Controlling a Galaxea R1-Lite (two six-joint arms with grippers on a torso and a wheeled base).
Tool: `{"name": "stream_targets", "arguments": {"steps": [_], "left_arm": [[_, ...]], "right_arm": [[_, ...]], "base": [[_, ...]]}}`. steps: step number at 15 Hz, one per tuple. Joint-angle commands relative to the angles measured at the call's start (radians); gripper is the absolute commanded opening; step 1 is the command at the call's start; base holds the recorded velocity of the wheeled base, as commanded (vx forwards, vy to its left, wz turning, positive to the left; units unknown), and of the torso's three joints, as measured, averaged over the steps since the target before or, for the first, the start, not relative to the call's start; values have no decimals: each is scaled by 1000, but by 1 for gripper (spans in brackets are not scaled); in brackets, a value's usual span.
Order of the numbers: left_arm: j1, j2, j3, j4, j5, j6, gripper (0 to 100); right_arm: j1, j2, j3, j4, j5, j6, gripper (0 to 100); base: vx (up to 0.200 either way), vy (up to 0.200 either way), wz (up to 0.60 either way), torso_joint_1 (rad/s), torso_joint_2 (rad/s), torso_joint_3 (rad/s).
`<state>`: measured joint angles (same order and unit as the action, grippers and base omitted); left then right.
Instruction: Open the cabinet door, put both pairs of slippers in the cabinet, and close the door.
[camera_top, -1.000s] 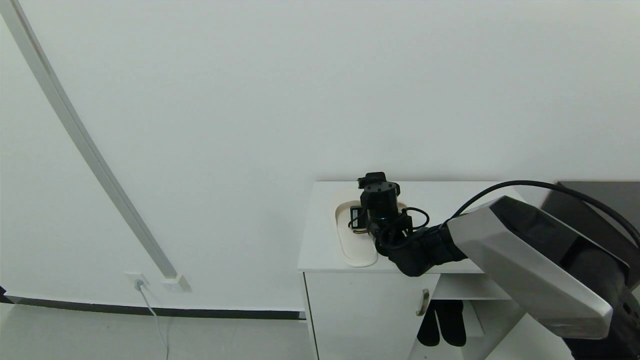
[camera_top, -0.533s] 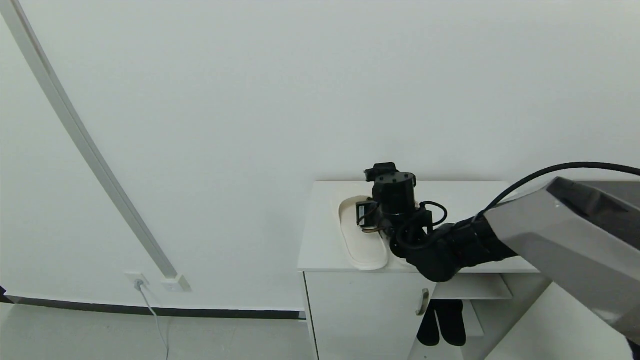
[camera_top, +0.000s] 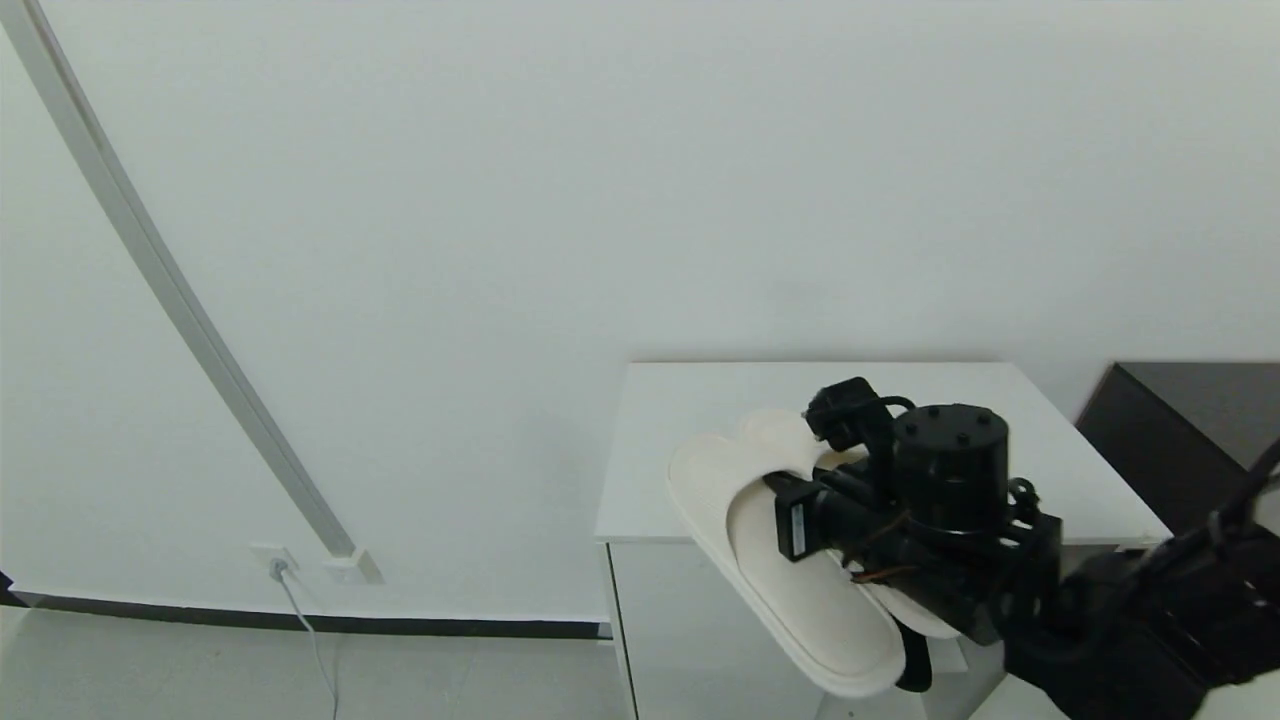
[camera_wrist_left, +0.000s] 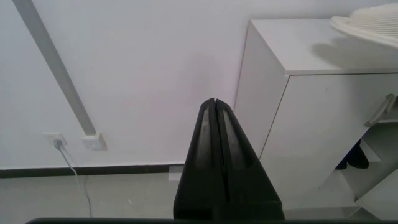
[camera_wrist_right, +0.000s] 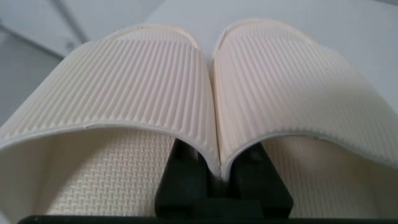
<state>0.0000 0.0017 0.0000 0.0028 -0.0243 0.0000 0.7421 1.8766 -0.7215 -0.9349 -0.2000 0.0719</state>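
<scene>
A pair of cream slippers (camera_top: 800, 590) hangs in the air over the front edge of the white cabinet (camera_top: 700, 400), heels tilted down. My right gripper (camera_top: 830, 510) is shut on them. In the right wrist view its fingers (camera_wrist_right: 186, 180) pinch the two ribbed straps (camera_wrist_right: 214, 112) together where they meet. A pair of black slippers (camera_wrist_left: 357, 155) stands inside the cabinet's open right half; the cream pair mostly covers it in the head view. The left door with its handle (camera_wrist_left: 379, 111) is closed. My left gripper (camera_wrist_left: 214, 124) is shut on nothing, low and left of the cabinet.
A dark piece of furniture (camera_top: 1180, 440) stands right of the cabinet. A slanted cable duct (camera_top: 180, 300) runs down the wall to a socket (camera_top: 270, 560) with a cable. Open floor (camera_top: 300, 670) lies left of the cabinet.
My right arm has lifted the cream slippers off the cabinet top and drawn them toward me, past the front edge. They now cover most of the open compartment in the head view.
</scene>
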Motion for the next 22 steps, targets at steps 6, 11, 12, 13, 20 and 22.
{"name": "stream_targets", "arguments": {"steps": [6,11,12,13,20,22], "left_arm": [[0,0,0,0,0,2,0],[0,0,0,0,0,2,0],[0,0,0,0,0,2,0],[0,0,0,0,0,2,0],[0,0,0,0,0,2,0],[0,0,0,0,0,2,0]], "right_arm": [[72,-114,152,-48,76,-41,0],[94,-105,160,-48,74,-41,0],[98,-105,160,-50,74,-41,0],[98,-102,160,-50,74,-41,0],[98,-83,162,-50,70,-41,0],[97,-88,171,-53,70,-41,0]], "base": [[0,0,0,0,0,0],[0,0,0,0,0,0],[0,0,0,0,0,0],[0,0,0,0,0,0],[-143,0,0,3,0,2],[-200,0,0,-5,0,2]]}}
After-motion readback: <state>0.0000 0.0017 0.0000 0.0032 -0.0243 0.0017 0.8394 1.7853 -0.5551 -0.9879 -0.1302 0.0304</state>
